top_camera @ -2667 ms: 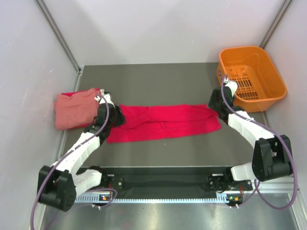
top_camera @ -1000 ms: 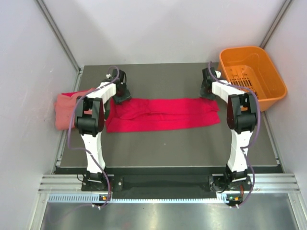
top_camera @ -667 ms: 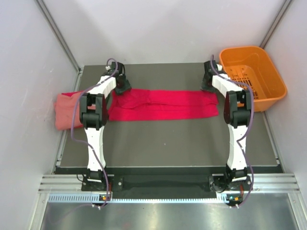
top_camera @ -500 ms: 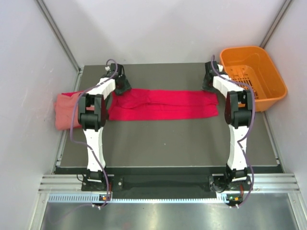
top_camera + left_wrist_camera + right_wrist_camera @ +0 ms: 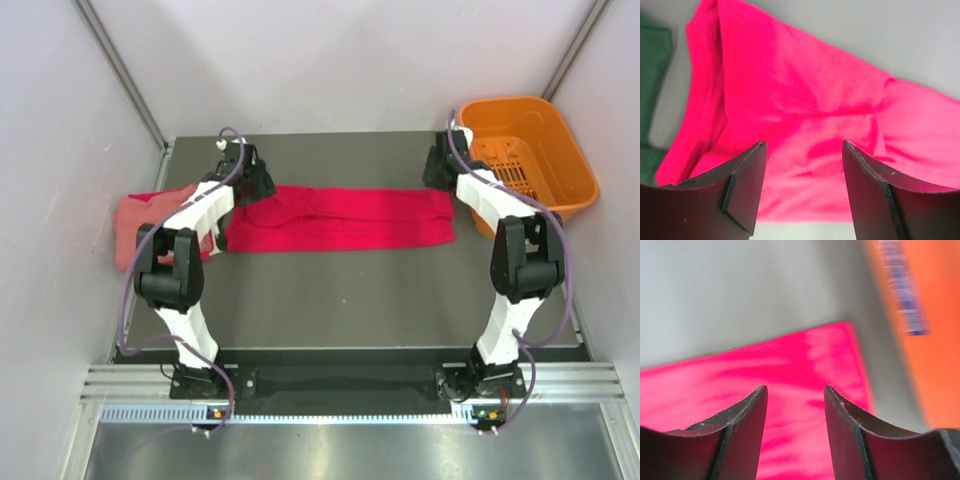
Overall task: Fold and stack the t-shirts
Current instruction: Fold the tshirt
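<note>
well, the crimson t-shirt lies under left end effector and right end effector, both gaping, empty.

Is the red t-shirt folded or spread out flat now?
Folded lengthwise: the red t-shirt lies as a long narrow band on the table, overlapping layers showing in the left wrist view.

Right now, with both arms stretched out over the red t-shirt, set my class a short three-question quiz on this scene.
1. True or false: the left hand is shut on the red t-shirt.
2. Which is nearest the orange basket? A the left hand; B the right hand; C the arm bases.
3. What colour is the cloth at the left edge of the left wrist view?
Key: 1 false, it is open; 2 B; 3 dark green.
</note>
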You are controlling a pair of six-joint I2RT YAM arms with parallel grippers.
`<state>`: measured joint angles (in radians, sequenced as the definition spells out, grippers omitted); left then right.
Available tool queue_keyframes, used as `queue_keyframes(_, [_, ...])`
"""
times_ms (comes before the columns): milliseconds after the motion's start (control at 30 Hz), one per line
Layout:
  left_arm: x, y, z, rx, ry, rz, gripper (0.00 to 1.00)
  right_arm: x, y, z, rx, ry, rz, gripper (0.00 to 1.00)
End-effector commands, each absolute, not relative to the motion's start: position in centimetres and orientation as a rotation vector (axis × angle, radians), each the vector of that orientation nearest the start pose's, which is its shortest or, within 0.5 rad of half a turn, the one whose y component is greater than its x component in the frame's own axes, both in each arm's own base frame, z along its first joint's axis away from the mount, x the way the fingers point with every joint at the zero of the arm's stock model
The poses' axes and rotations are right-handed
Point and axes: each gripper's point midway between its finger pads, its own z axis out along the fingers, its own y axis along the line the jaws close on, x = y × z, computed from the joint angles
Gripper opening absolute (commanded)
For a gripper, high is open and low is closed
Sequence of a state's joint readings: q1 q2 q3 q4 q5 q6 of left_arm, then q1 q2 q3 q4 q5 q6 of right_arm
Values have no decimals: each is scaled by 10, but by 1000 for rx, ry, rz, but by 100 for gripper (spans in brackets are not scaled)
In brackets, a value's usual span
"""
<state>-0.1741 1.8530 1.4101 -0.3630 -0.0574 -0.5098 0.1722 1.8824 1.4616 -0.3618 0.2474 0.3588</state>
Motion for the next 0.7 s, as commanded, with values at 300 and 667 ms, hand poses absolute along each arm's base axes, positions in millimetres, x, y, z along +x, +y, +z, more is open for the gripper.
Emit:
queue_keyframes(300, [489,-79,104,-427,2413,-251,64,477,263,165,-157,2234,722,47])
queue_keyframes(667, [469,-108,70,-384,2506,-420,54,452,247,171,-256,2279,705,51])
